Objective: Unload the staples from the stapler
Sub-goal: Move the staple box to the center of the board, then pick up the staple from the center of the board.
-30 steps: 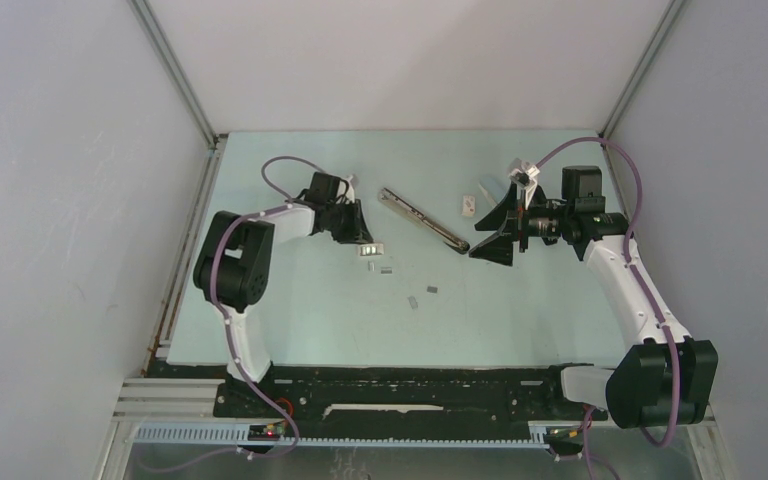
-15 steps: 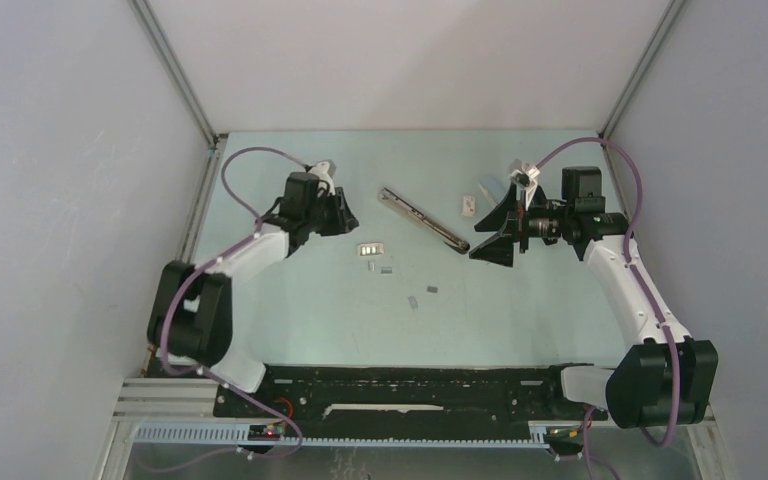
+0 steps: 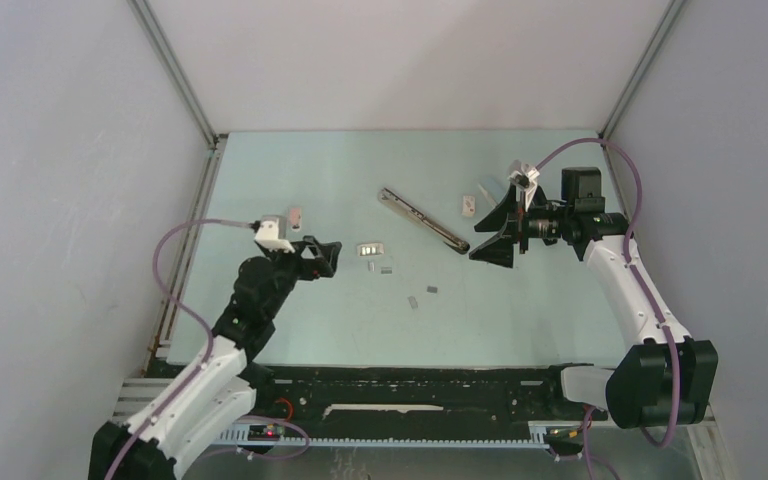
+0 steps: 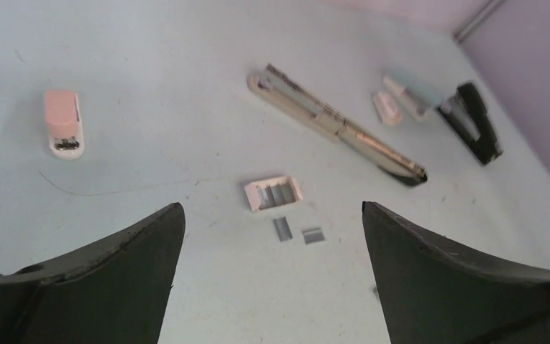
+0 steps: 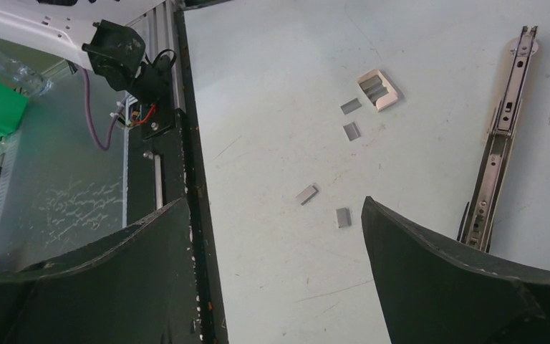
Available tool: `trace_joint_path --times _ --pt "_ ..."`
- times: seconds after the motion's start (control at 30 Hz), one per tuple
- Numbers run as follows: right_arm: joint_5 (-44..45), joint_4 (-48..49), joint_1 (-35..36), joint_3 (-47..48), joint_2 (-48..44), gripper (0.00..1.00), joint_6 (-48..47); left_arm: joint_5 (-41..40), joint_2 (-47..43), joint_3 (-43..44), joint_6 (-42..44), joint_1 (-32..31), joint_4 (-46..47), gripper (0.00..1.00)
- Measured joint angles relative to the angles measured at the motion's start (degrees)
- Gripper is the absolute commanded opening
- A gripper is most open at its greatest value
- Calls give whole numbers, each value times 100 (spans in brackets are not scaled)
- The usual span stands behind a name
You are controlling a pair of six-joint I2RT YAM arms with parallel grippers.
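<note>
left claw (image 4: 272, 209) and right claw (image 5: 276, 204) both gape wide, holding nothing, with staples (image 4: 282, 228) loose on the table (image 4: 150, 64).

Left arm (image 3: 198, 386) and right arm (image 3: 636, 290): white links, black joints, looping purple cables (image 3: 156, 266). Left gripper (image 4: 271, 207) and right gripper (image 5: 273, 202): black wedge-shaped fingers (image 4: 100, 281).

Staple box (image 3: 370, 249) is set mid-table (image 3: 520, 320). Long stapler (image 3: 423, 220) is laid at its 2 o'clock, small stapler (image 3: 294, 213) at 10, and loose staples (image 3: 387, 269) are scattered at 4–5.
</note>
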Motion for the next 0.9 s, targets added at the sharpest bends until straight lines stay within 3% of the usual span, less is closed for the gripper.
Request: trace_joint_path --times 0.17,0.43,0.7,0.9 --pt "22 -13 2 0 0 100 -66 -372 -914 -608 -258 72 369 100" --pt "229 -297 118 0 -55 100 -544 20 -409 -678 -702 87 503 96" --pt "1054 -887 1233 57 -66 100 -1827 415 -260 -734 -1047 87 719 95" --pt "1283 -1615 1808 750 616 100 -2863 201 -1075 -1316 -1239 87 809 96"
